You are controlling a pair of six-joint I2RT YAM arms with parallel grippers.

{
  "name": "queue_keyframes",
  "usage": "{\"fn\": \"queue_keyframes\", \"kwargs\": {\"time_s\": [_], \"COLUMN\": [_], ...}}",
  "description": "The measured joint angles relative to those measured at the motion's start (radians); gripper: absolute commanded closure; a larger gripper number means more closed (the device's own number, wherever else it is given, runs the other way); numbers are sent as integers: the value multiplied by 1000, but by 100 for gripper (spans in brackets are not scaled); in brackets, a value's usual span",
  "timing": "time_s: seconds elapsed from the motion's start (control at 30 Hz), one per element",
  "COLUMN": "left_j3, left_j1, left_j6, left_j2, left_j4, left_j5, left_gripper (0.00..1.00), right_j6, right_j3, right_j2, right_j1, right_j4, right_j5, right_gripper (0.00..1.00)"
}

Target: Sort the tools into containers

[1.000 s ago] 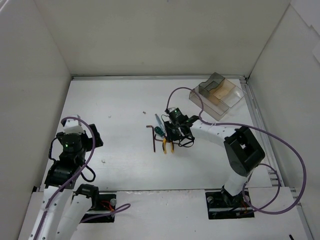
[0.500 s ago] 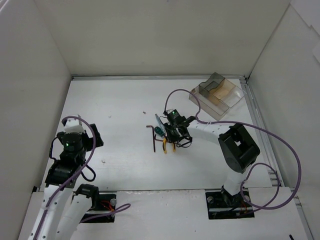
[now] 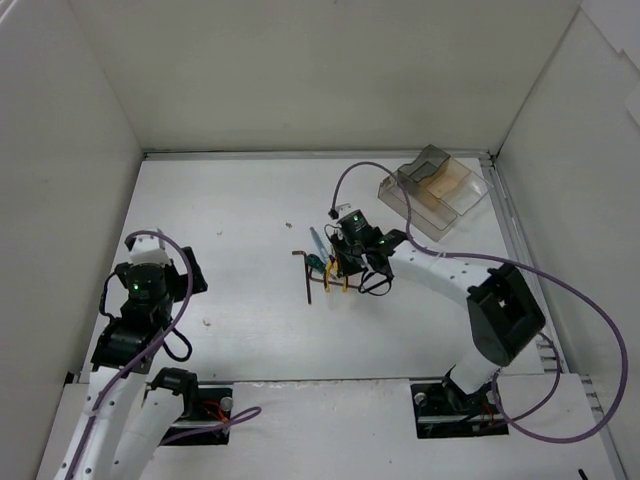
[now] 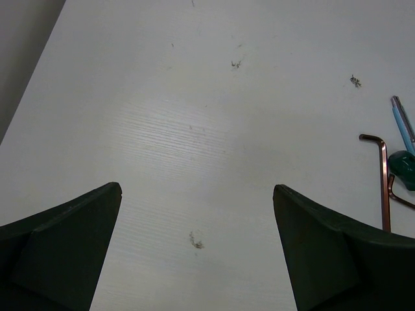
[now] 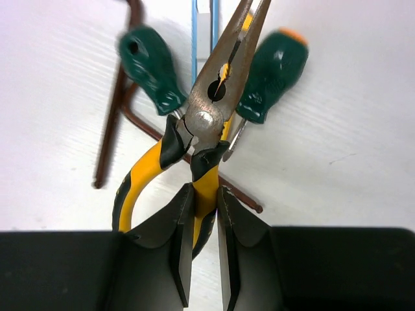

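Note:
In the right wrist view my right gripper (image 5: 205,188) is shut on one handle of the yellow-handled pliers (image 5: 211,116), whose nose points away between two green-handled screwdrivers (image 5: 150,70) (image 5: 271,65). A light-blue utility knife lies beyond them. Two thin brownish hex keys (image 5: 117,103) (image 5: 241,195) lie under and beside the pliers. The top view shows this pile (image 3: 325,272) at the table's middle, with the clear divided container (image 3: 435,190) at the back right. My left gripper (image 4: 198,188) stands open over bare table at the near left.
White walls close the table in on three sides. A purple cable (image 3: 580,300) loops from the right arm over the right side of the table. Small dirt specks (image 4: 196,241) mark the surface in front of the left gripper.
My right gripper's jaws have closed onto the pliers' handle. The right arm's elbow has swung out to the right. The left arm has stayed still.

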Motion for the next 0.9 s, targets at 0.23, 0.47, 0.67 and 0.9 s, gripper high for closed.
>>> {"fn": "queue_keyframes", "kwargs": {"time_s": [0.23, 0.47, 0.67, 0.9], "left_j3": [0, 0, 0, 0], "left_j1": [0, 0, 0, 0], "left_j6": [0, 0, -2, -3], "left_j2": [-8, -25, -42, -48], "left_j4": [0, 0, -2, -7], "left_j5": [-1, 0, -5, -16], "left_gripper": [0, 0, 0, 0], "right_j6": [-6, 16, 14, -7], "right_j3": [9, 118, 295, 419], "right_j2": [-246, -282, -180, 0], "right_j1": [0, -90, -220, -414], "right_j4": [0, -16, -5, 116], "right_j5": [54, 164, 239, 170], "right_gripper": [100, 100, 100, 100]}}
